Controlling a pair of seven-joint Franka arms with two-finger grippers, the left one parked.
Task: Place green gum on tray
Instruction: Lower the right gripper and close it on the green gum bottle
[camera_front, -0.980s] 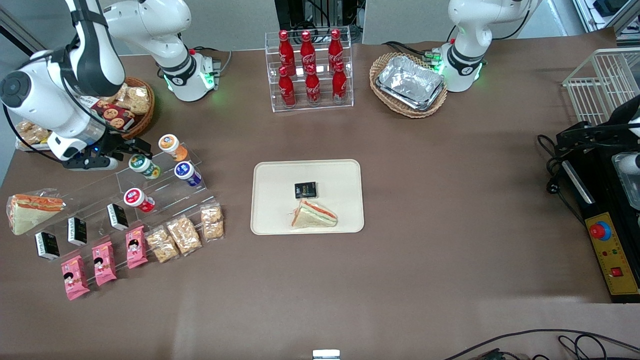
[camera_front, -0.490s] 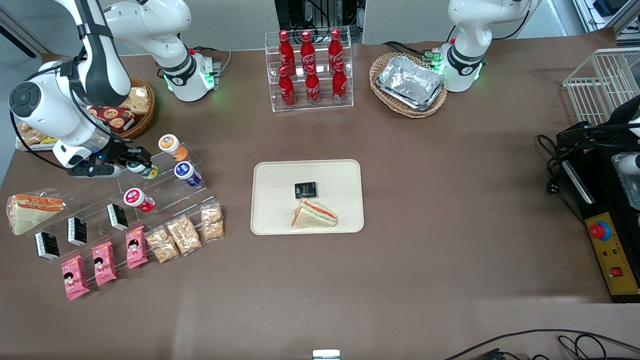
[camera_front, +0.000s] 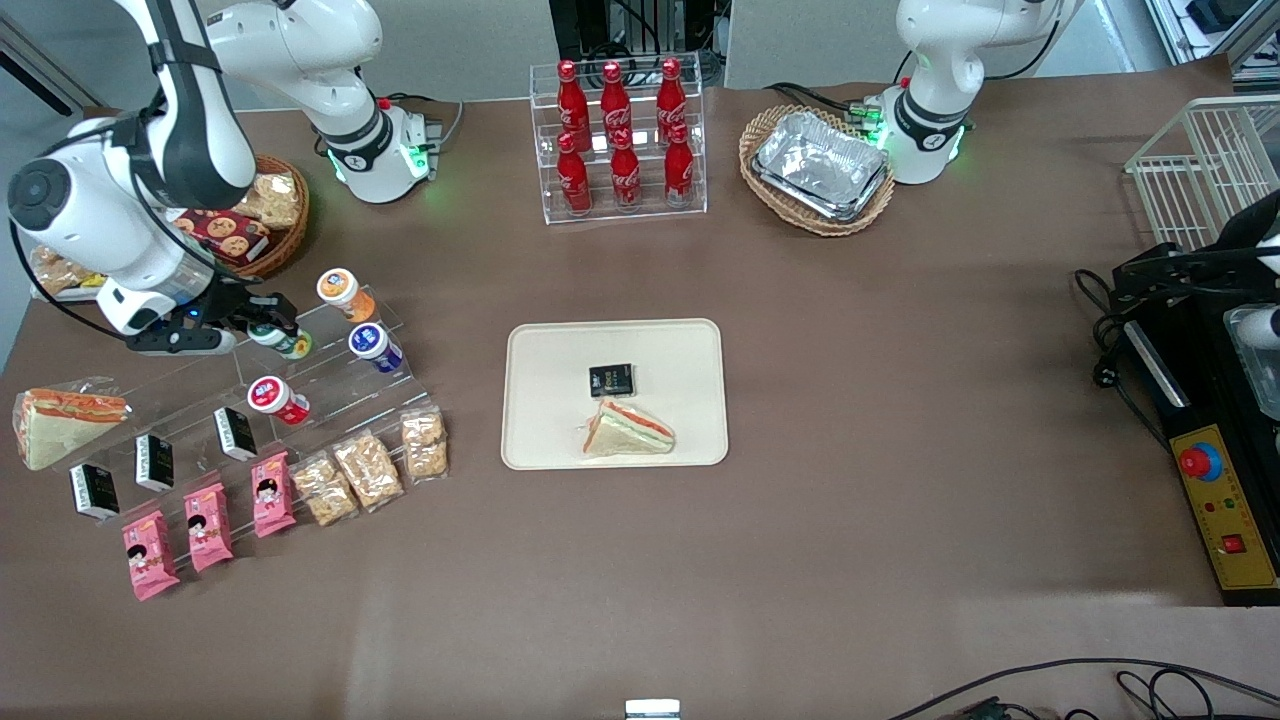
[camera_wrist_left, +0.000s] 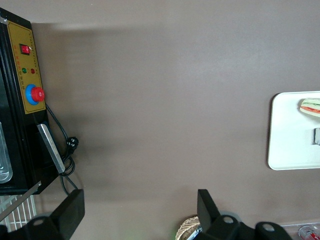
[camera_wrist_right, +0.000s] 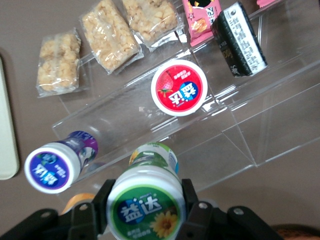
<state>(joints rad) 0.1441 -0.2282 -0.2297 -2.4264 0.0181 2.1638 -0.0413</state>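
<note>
I am looking at my working arm (camera_front: 150, 150) from the front: glossy white rounded shells, a broad black band curving over the upper link, and a dark grey round cap on the joint at about nine o'clock of the elbow housing. Thin black cables are looping along the forearm. Its base ring (camera_front: 375, 150) is black with a white mark, and green lights are glowing beside it, with a small red button on top. The gripper (camera_front: 268, 322) is black, sitting under a white wrist with a small blue light. From the wrist camera, the gripper (camera_wrist_right: 145, 200) body is showing matte black with round silver screws.
</note>
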